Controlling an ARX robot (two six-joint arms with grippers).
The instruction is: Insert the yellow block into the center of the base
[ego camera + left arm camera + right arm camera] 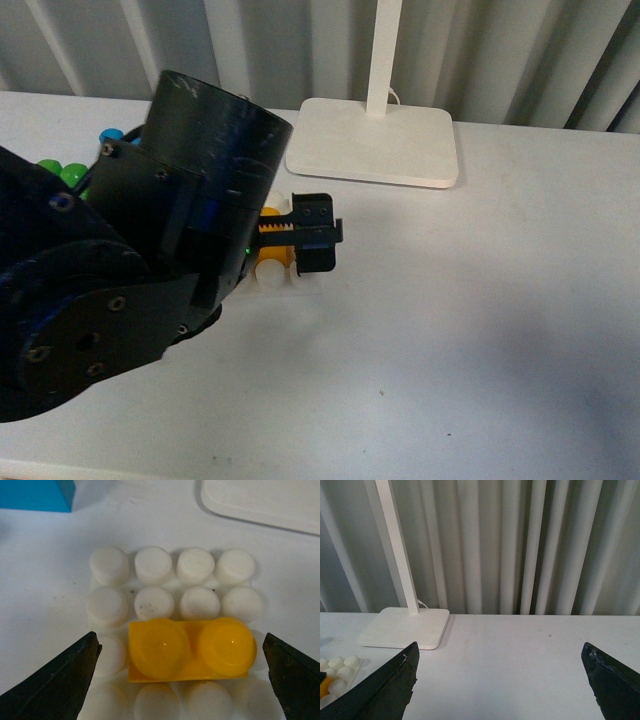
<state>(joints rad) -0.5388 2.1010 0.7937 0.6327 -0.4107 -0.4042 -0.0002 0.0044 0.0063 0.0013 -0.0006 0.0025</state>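
Black and bulky, the left arm fills the left side of the front view, and its left gripper (300, 235) hangs over the base (150, 572). From the left wrist view its jaws stand spread wide, one on either side of the yellow block (189, 650) and clear of both short ends, touching nothing.

That block sits on the white studded base, lying across two studs of the third row from the far edge in this view, roughly over the two middle columns. It looks level, so it seems at least resting on the studs; whether it is pressed fully home cannot be told.

As a small hard plastic brick it should be light and stiff, with glossy faces that could slip under a weak pinch. Its short ends, or the flat long sides below the two round studs, are the sensible places to hold; the domed studs would shed a grip. Pressing straight down on top would seat it without tilting.

A blue brick (36, 494) lies beyond the base, and a lamp foot (375, 140) stands further back on the desk (480, 330). The right gripper (500, 680) is spread too, holding nothing, well away from the base.
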